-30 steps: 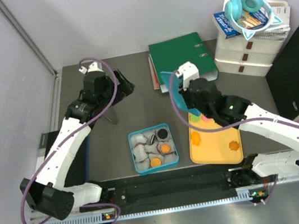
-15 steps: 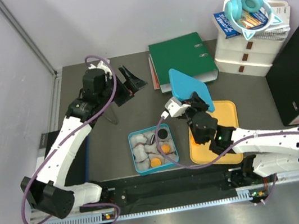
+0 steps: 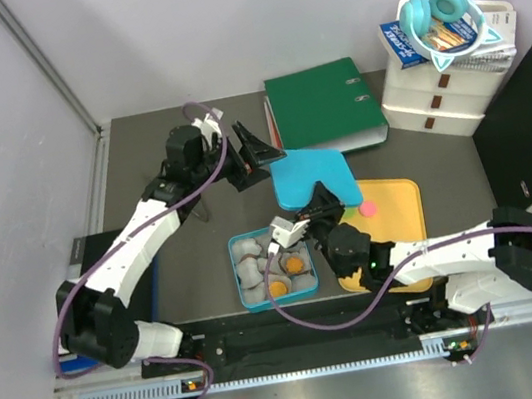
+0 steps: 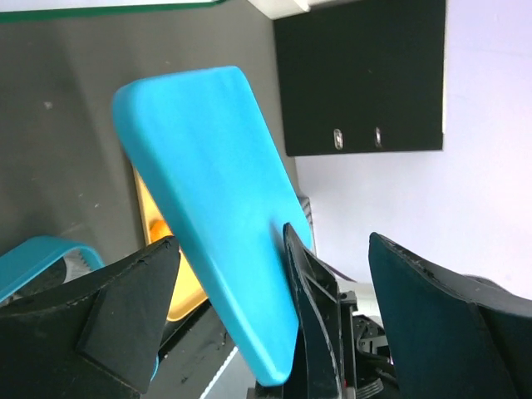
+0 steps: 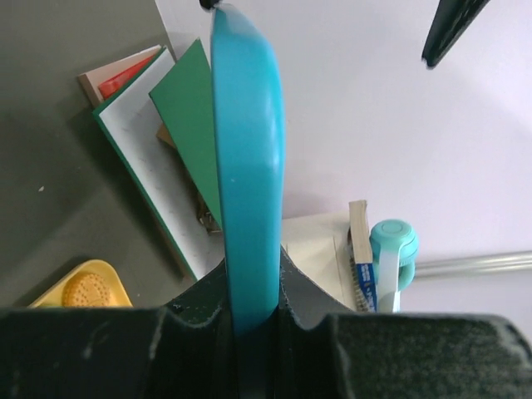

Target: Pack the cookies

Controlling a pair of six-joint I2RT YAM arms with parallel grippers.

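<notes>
Reaching toward 3 o'clock, the L arm is stretched long across the table, and the left gripper [image 3: 251,158] is spread wide w/ nothing in it. It sits just beside the 9 o'clock edge of the blue lid [image 3: 315,176]. In its wrist view the jaws stand either side of the lid; can't tell if they touch. The R arm lies low along the near edge, forearm running in from 4 o'clock, wrist tipped up toward 12. The right gripper [image 5: 249,320] is clamped tight on the lid's lower edge, lid standing edge-on between the fingers. Most cookies [image 3: 297,265] sit in the blue box [image 3: 239,275] at 7 o'clock of the lid, orange & black ones among paper liners [image 3: 250,268]. A pink cookie [image 3: 369,207] lies on the yellow tray [image 3: 407,228] at 3 o'clock of the box
</notes>
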